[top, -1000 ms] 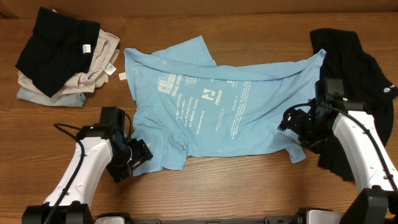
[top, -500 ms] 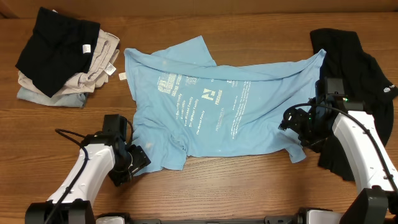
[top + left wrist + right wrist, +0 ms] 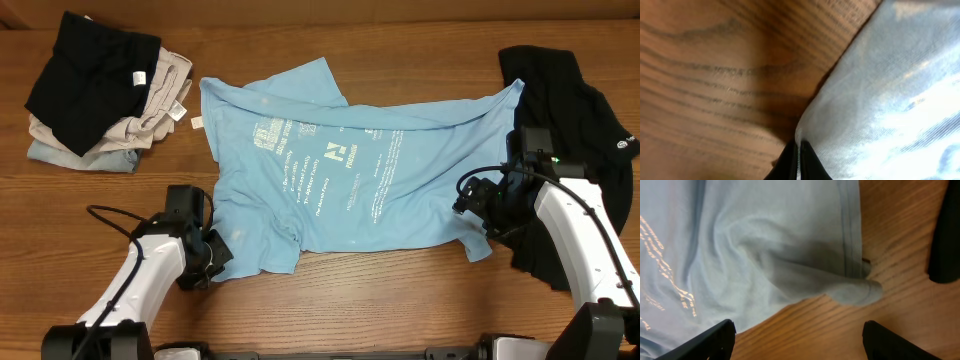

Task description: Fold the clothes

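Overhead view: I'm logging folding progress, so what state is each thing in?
blue T-shirt: spread open, unfolded, print up.
clothes pile: folded, stacked at the far left.
black garment: unfolded, crumpled at the right edge.
left gripper: shut on the blue T-shirt's edge.
right gripper: open, over the blue T-shirt's hem corner.

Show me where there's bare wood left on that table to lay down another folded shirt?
Widest bare table: the front strip below the blue T-shirt, between left arm and right arm. Also open: the near-left area below the folded stack, and a narrow back strip above the shirt. Crowded: the right side, where the black garment and right arm sit.
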You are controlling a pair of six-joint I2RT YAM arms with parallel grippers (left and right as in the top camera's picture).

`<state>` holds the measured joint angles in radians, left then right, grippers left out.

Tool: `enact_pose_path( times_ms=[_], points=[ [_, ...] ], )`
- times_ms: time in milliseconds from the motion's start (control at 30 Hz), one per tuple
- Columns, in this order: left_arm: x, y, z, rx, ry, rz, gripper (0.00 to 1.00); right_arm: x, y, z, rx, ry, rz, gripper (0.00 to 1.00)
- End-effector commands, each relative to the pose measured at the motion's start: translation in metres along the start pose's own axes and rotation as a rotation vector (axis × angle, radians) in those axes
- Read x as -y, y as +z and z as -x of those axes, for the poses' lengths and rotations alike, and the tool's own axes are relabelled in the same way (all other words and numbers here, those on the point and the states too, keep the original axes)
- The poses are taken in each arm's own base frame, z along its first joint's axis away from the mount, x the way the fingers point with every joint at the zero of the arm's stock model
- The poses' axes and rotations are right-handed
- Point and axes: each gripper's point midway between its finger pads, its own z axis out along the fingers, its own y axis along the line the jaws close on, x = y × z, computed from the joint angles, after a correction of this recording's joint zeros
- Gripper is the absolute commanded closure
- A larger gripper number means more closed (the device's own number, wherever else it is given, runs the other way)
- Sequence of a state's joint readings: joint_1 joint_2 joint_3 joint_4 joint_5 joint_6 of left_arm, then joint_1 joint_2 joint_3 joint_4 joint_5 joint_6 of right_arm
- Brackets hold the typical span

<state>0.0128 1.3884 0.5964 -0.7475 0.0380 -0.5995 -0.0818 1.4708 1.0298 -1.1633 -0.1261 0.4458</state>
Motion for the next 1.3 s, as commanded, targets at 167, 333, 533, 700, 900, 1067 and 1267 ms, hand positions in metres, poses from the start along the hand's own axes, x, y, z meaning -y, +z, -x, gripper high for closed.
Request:
enact_pose_path(
  times_ms=[167,333,533,700,900,1067,1267],
  points=[
    [0.039,-0.074,0.059,0.135,0.16,-0.041,0.96,0.006,-0.003,-0.016,-0.049,0.032,-0.021,0.15],
    [0.046,-0.136,0.097,0.282,0.178,-0.001,0.96,0.007,-0.003,-0.027,-0.1,0.042,-0.022,0.15],
    [0.053,-0.181,0.121,0.391,0.19,-0.017,0.96,0.015,0.01,-0.036,-0.128,0.075,-0.041,0.19],
    [0.039,-0.2,0.14,0.453,0.142,-0.003,0.96,0.023,0.035,-0.035,-0.095,0.1,-0.049,0.23],
    [0.006,-0.212,0.16,0.486,0.055,0.019,0.96,0.023,0.046,-0.028,-0.055,0.11,-0.038,0.24],
    [-0.001,-0.214,0.165,0.495,0.035,0.025,0.96,0.019,0.046,-0.025,-0.046,0.066,-0.016,0.24],
    [0.003,-0.215,0.166,0.498,0.04,-0.002,0.96,0.013,0.047,-0.033,-0.083,0.05,0.022,0.24]
  ],
)
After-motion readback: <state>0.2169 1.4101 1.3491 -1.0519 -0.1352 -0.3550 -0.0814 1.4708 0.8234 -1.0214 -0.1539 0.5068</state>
